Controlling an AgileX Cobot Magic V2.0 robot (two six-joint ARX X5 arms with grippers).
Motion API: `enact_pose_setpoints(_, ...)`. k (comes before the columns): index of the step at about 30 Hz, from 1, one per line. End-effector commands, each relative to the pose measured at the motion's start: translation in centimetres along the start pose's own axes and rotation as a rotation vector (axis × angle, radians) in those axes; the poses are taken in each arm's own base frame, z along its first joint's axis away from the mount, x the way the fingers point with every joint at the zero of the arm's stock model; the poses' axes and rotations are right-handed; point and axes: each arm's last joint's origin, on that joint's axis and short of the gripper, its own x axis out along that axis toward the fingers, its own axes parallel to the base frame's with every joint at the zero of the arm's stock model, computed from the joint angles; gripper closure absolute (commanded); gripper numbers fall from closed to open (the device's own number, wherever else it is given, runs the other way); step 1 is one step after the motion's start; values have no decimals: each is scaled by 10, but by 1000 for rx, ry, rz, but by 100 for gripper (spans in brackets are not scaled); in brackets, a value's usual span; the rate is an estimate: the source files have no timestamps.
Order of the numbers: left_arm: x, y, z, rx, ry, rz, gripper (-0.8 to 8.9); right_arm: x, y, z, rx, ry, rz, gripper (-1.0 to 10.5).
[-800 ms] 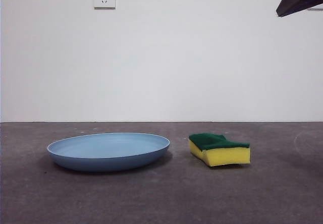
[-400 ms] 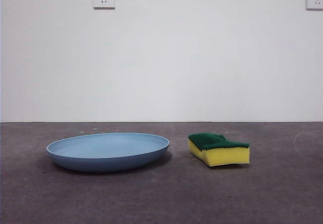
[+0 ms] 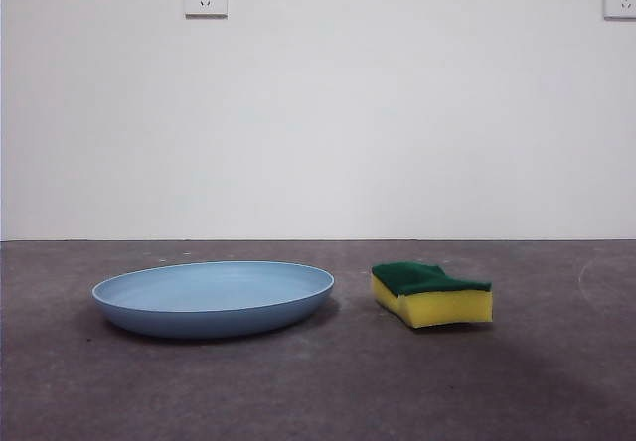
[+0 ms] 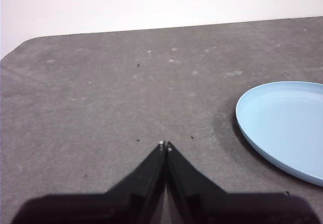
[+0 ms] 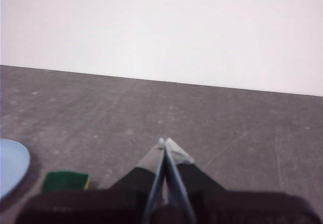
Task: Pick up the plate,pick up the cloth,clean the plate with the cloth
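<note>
The wide, shallow, round light-blue plate (image 3: 214, 298) lies flat on the dark grey table (image 3: 318, 391); the cloth, in fact a small yellow foam block sponge with a dark green scouring layer (image 3: 432, 294), rests near the plate's rim, apart from it. Likely hazards: the plate's low, sloping rim offers little purchase, so closing jaws may skid off it or push the plate toward the sponge; the soft sponge may deform or slip if pinched off-centre. The left gripper (image 4: 165, 146) hangs above bare table beside the plate, its jaws pressed together, holding nothing. The right gripper (image 5: 164, 143) is raised beyond the sponge on the side away from the plate, jaws likewise together and empty.
</note>
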Motion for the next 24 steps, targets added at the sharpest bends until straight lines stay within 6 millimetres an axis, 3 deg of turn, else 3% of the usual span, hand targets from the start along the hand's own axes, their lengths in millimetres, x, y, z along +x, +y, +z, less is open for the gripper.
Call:
enact_pose_setpoints(1,1,0,-4,-2,9,4,815,3,2,-26,23,-12,3,945)
enact_pose_setpoints(5,1,0,-4,-2,9,4,815,6,5,-55,81,-20,2,945)
enact_pose_setpoints(9,1,0,-4,-2,9,4,815,6,6,-71,112,-4,9,945)
enact_pose_setpoints(17,1,0,-4,-2,9,4,815,5,8,-89,165,113,13,945)
enact_pose_setpoints(24,1,0,-4,-2,9,4,815,5,8,-91,269,133,-4,945)
